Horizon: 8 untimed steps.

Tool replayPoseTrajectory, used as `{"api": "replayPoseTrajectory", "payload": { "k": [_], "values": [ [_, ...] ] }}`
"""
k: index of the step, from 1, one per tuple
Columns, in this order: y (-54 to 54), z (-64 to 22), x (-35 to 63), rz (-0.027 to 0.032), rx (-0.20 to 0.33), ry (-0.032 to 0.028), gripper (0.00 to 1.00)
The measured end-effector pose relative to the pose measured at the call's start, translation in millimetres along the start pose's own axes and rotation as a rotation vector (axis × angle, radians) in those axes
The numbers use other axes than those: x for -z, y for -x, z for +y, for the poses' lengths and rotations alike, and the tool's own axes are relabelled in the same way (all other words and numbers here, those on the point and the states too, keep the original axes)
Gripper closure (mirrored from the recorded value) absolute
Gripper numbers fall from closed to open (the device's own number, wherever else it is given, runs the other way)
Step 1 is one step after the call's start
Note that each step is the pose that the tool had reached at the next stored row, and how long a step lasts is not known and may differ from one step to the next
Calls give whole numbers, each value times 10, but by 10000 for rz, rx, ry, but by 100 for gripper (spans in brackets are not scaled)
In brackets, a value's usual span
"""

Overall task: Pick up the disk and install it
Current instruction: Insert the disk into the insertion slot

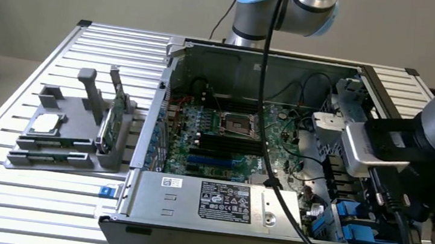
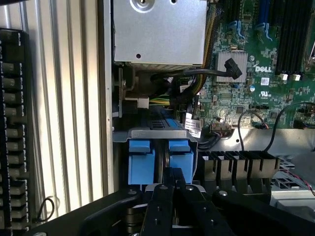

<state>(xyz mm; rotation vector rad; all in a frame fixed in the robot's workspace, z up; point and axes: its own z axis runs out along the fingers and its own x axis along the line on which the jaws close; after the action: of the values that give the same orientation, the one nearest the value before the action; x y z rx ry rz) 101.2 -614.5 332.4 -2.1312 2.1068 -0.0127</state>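
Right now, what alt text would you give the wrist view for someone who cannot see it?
The black gripper, shut, points at two blue carrier ends seated side by side inside an open computer case. Beyond them sit a silver metal box and a green motherboard.

Blue-edged disk (image 2: 182,161) seated in bay (image 2: 157,133)

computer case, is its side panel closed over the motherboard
No, the computer case stands open on that side, and the green motherboard lies in plain sight inside it.
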Motion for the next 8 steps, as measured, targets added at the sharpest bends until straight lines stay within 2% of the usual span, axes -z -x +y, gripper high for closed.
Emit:
{"api": "replayPoseTrajectory", "payload": {
  "k": [5, 8],
  "values": [
    [4, -13, 47, -20, -4, 6, 86],
    [12, -21, 109, -27, -4, 6, 86]
  ]
}}
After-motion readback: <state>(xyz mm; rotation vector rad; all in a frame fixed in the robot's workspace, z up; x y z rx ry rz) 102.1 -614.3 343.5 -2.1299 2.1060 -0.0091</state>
